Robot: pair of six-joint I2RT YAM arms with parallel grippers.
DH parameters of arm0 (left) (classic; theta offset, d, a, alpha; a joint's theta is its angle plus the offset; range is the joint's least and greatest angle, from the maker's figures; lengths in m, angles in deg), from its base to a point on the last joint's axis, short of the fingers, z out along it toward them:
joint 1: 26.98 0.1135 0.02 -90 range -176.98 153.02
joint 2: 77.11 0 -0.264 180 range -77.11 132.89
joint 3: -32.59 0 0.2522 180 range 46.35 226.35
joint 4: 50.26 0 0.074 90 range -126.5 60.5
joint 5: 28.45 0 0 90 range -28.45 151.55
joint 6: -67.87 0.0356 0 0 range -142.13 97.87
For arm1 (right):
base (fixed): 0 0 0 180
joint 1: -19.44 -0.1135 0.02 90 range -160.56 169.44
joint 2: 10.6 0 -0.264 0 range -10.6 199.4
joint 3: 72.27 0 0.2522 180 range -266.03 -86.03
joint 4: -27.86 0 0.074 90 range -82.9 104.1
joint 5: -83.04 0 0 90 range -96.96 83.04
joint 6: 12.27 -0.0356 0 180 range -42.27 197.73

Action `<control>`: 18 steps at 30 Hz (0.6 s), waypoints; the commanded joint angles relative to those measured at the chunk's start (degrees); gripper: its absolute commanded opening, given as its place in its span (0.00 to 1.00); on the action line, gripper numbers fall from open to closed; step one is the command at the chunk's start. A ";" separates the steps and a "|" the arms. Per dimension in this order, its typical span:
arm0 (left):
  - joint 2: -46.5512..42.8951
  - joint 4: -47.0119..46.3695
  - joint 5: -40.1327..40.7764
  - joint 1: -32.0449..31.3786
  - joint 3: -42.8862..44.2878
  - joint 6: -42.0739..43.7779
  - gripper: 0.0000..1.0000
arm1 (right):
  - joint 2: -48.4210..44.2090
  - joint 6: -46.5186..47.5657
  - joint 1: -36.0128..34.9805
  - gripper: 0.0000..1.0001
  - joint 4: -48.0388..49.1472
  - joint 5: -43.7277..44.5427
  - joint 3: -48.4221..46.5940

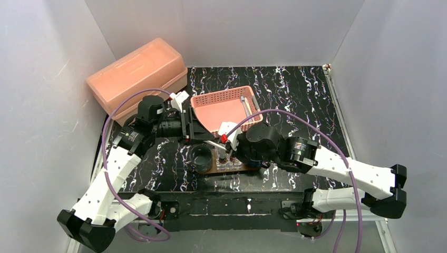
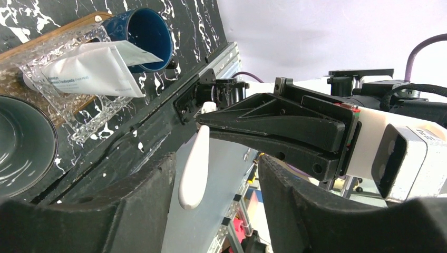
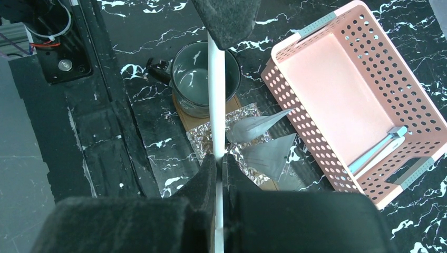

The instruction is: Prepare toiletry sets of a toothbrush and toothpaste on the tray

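Observation:
My right gripper [image 3: 217, 158] is shut on a thin white toothbrush [image 3: 216, 105], held above the brown tray [image 1: 211, 169]. The toothbrush's rounded end [image 2: 194, 171] hangs between the fingers of my left gripper [image 2: 216, 161], which stand apart on either side of it, the left one closest. In the top view the left gripper [image 1: 199, 136] meets the right gripper [image 1: 225, 141] just over the tray. Two silvery toothpaste tubes [image 3: 258, 126] lie in a small clear box [image 3: 205, 138] on the tray. A white tube [image 2: 89, 68] shows there in the left wrist view.
A dark mug [image 1: 201, 157] stands on the tray's left end, and a blue mug [image 2: 150, 34] sits beyond the clear box. The pink lattice basket [image 1: 211, 100] behind the tray holds another toothbrush [image 3: 377, 147]. An orange lidded bin [image 1: 137, 74] sits at the back left.

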 commanded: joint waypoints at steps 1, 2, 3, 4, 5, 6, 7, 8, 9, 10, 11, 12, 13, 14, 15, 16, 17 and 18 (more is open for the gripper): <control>0.09 1.90 -3.94 0.62 0.87 1.73 0.54 | 0.09 1.08 -0.78 0.01 2.07 1.81 -2.27; 0.18 1.86 -4.23 0.66 0.92 1.77 0.50 | 0.09 1.13 -0.82 0.01 2.08 2.06 -2.21; 0.34 1.86 -4.45 0.67 1.04 1.93 0.49 | 0.01 1.13 -0.89 0.01 2.08 2.14 -2.15; 0.37 1.93 -4.68 0.67 1.20 2.15 0.48 | -0.07 1.12 -0.91 0.01 2.11 2.16 -2.11; 0.52 2.36 -4.73 0.74 1.37 2.51 0.47 | -0.11 1.05 -0.98 0.01 2.24 2.21 -2.02; 0.71 2.88 -4.79 0.76 1.65 3.08 0.47 | -0.16 1.09 -1.07 0.01 2.29 2.31 -1.95; 0.80 3.24 -4.98 0.75 1.82 3.37 0.46 | -0.22 1.06 -1.15 0.01 2.33 2.33 -1.93; 0.95 3.60 -5.25 0.69 1.96 3.82 0.45 | -0.26 0.96 -1.24 0.01 2.28 2.48 -1.92; 1.06 3.91 -5.40 0.75 2.05 4.09 0.44 | -0.34 0.94 -1.33 0.01 2.33 2.55 -1.85; 1.12 4.25 -5.56 0.76 2.18 4.37 0.42 | -0.43 0.88 -1.42 0.01 2.27 2.63 -1.84; 1.02 4.38 -5.73 0.76 2.17 4.50 0.41 | -0.52 0.85 -1.51 0.01 2.33 2.73 -1.77; 0.99 4.44 -5.84 0.76 2.19 4.78 0.39 | -0.57 0.91 -1.59 0.01 2.42 2.82 -1.71; 1.04 4.63 -5.86 0.76 2.15 5.00 0.37 | -0.61 0.90 -1.66 0.01 2.33 2.97 -1.67; 1.02 4.79 -5.93 0.75 2.19 5.26 0.34 | -0.62 0.82 -1.77 0.01 2.34 3.10 -1.66; 1.07 4.91 -5.94 0.76 2.15 5.36 0.32 | -0.69 0.84 -1.79 0.01 2.34 3.20 -1.59; 1.02 4.92 -6.04 0.70 2.19 5.42 0.31 | -0.78 0.78 -1.87 0.01 2.30 3.26 -1.58; 1.04 4.91 -6.09 0.73 2.22 5.50 0.28 | -0.83 0.80 -1.96 0.01 2.34 3.34 -1.57; 0.99 4.93 -6.11 0.76 2.23 5.52 0.26 | -0.87 0.80 -2.03 0.01 2.34 3.51 -1.57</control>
